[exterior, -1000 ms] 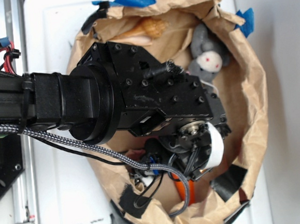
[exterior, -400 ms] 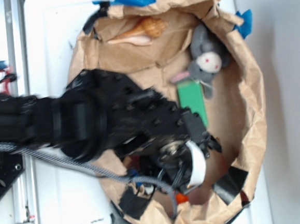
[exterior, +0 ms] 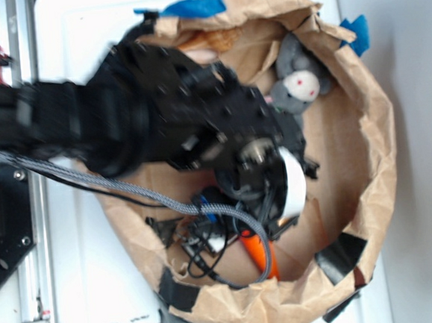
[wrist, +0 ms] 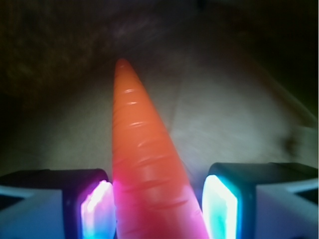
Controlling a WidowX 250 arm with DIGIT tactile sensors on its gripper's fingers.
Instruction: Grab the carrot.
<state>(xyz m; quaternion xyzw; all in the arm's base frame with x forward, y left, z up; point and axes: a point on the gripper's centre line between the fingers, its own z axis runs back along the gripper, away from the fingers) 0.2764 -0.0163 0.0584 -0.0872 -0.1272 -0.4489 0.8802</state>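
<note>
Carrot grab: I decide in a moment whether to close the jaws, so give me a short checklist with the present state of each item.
1. Carrot lies between the two pads: ok.
2. Carrot centred: ok; it touches or nearly touches both pads.
3. Jaws open: ok.
4. Nothing else between the pads: ok.
5. Height above the paper-lined basket: cannot tell.
6. Cables draped over the carrot in the exterior view: not ok.
</note>
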